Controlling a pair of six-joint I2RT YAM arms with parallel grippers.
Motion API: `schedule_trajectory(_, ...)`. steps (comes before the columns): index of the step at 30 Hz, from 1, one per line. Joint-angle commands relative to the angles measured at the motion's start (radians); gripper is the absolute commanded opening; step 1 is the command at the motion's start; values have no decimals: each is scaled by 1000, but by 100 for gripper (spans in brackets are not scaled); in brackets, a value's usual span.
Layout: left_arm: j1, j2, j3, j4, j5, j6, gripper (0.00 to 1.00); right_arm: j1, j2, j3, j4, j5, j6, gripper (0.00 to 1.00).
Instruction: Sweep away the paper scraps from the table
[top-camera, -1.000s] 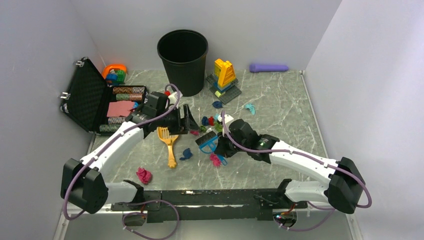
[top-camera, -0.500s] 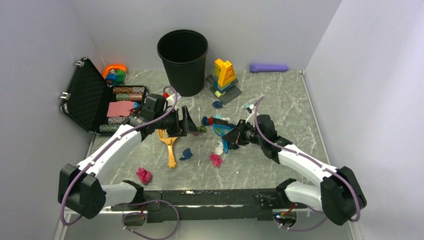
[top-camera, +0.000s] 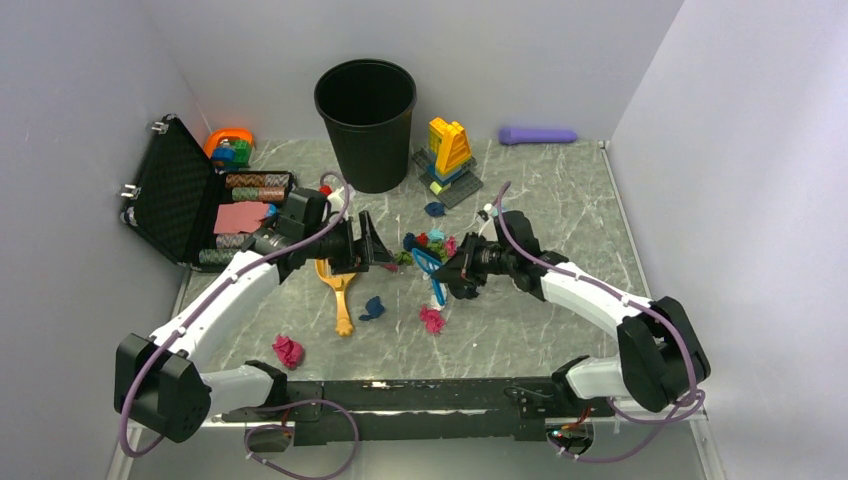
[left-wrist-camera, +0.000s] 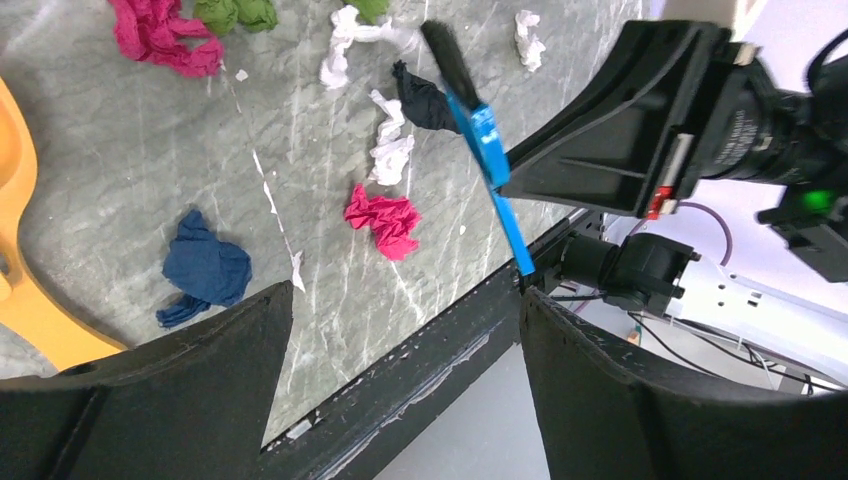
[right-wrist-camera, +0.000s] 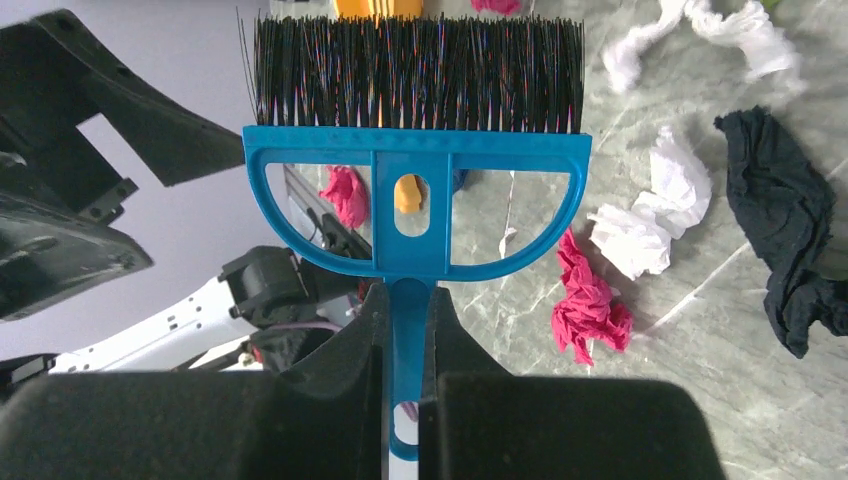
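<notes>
Paper scraps lie across the middle of the table (top-camera: 560, 220): a cluster of mixed colours (top-camera: 425, 242), a pink wad (top-camera: 432, 320), a blue one (top-camera: 373, 307) and another pink one (top-camera: 288, 350). My right gripper (top-camera: 452, 272) is shut on the handle of a small blue hand brush (right-wrist-camera: 415, 170), bristles pointing toward the back of the table, just above the scraps. The left wrist view shows that brush (left-wrist-camera: 480, 130) over white scraps (left-wrist-camera: 390, 150), a pink wad (left-wrist-camera: 385, 218) and a blue wad (left-wrist-camera: 205, 268). My left gripper (top-camera: 378, 245) stands open and empty, facing the brush.
A yellow dustpan (top-camera: 338, 280) lies under the left gripper. A black bin (top-camera: 366, 95) stands at the back. An open black case (top-camera: 185, 200) sits at the left. Stacked toy bricks (top-camera: 450, 155) and a purple cylinder (top-camera: 537, 134) are at the back right.
My right arm has stretched farther over the table and carried the brush from near the front pink wad up to the cluster. The left gripper has stayed in place.
</notes>
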Motion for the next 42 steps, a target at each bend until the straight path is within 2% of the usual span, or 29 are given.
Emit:
schedule_trajectory(1,5,-21,-12,9,-15,5,87,-5,-20,91,-214,52,-73,0)
schedule_trajectory(5,5,-13,-22,28,-9,1,87,-4,62,100,-220,-14,-75,0)
schedule_trajectory(8,5,-5,-22,34,1,1,87,29,56,129,-265,65,-161,0)
schedule_trajectory(10,5,4,-21,39,12,-1,87,82,36,186,-345,197,-263,0)
schedule_trajectory(14,5,24,-17,67,43,-7,86,284,38,317,-479,521,-464,0)
schedule_trajectory(17,5,40,-13,85,63,-4,86,424,44,337,-476,720,-555,0)
schedule_trajectory(20,5,59,2,77,70,10,84,500,53,328,-443,815,-607,0)
schedule_trajectory(26,5,58,16,57,74,28,81,571,36,302,-367,867,-662,0)
schedule_trajectory(31,5,58,2,49,72,32,81,582,-33,246,-296,836,-697,0)
schedule_trajectory(38,31,40,17,-3,36,72,84,582,-66,229,-311,857,-709,0)
schedule_trajectory(42,58,17,13,17,87,95,85,581,-96,205,-295,822,-717,0)
